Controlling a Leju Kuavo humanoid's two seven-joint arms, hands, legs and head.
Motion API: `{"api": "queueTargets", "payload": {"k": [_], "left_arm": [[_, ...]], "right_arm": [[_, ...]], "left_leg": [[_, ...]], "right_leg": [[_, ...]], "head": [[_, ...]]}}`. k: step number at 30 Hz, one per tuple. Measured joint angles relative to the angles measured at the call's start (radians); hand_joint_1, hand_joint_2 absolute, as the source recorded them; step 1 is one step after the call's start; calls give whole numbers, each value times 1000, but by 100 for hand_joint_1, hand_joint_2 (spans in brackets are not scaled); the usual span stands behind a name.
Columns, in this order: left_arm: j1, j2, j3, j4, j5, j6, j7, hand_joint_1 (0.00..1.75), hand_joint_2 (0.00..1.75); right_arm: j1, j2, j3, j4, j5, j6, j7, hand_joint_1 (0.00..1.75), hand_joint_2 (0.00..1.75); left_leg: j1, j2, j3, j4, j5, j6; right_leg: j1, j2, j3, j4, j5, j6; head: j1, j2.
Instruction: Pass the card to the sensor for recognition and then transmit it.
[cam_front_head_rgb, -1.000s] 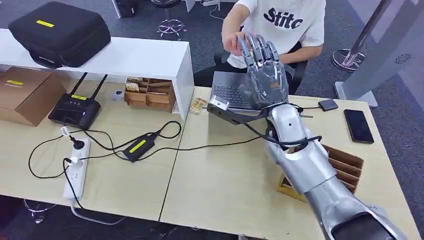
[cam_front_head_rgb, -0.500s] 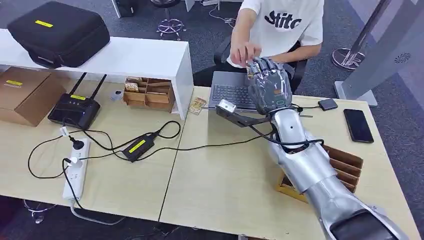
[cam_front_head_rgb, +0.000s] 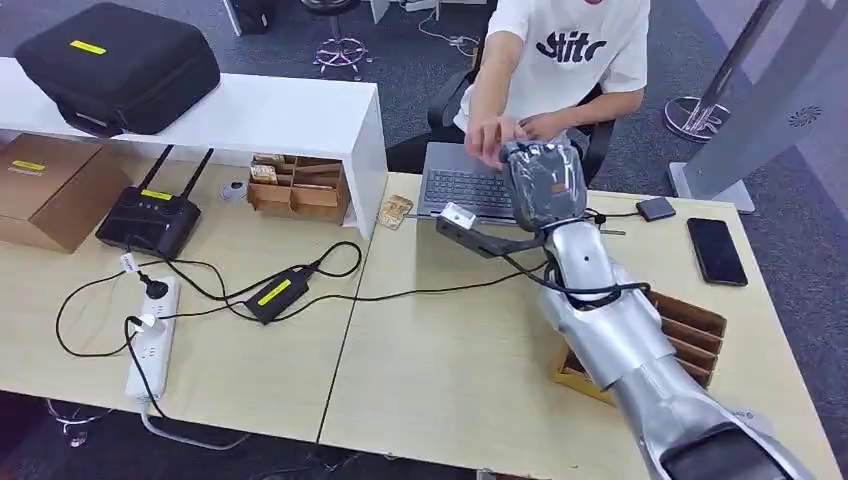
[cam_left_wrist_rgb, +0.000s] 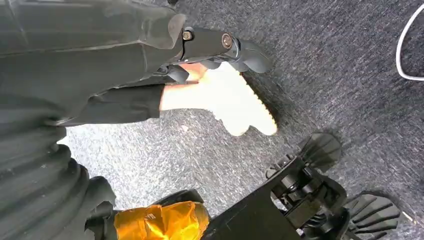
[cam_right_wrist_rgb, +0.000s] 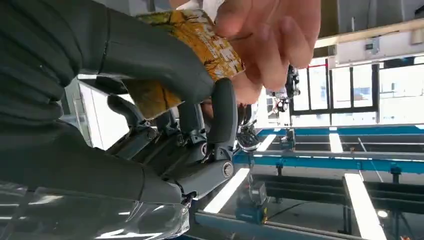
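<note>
Card (cam_right_wrist_rgb: 195, 45) between robot hand (cam_right_wrist_rgb: 165, 105) and person's fingers (cam_right_wrist_rgb: 270, 45)

The card (cam_right_wrist_rgb: 197, 47) is yellow-orange with a dark, mottled print, and the robot hand (cam_right_wrist_rgb: 165, 125) is dark grey on a silver arm (cam_front_head_rgb: 610, 320). The table (cam_front_head_rgb: 440, 370) is pale wood, carrying a black phone (cam_front_head_rgb: 716, 251) and a grey laptop (cam_front_head_rgb: 465, 190). The person's shirt (cam_front_head_rgb: 575, 50) is white with black lettering.

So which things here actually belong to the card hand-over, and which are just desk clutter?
Belongs to the job:
card, pinched in the right hand
person's hand, taking hold of the card

Just lying about:
laptop
phone
router
power strip
black case
cardboard box
</note>
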Motion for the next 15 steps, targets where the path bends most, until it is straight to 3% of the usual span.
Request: {"api": "queueTargets", "payload": {"k": [15], "left_arm": [[0,0,0,0,0,2,-4,0,175]], "right_arm": [[11,0,-17,0,-2,-10,-36,175,175]], "left_leg": [[0,0,0,0,0,0]], "right_leg": [[0,0,0,0,0,0]], "head": [[0,0]]}}
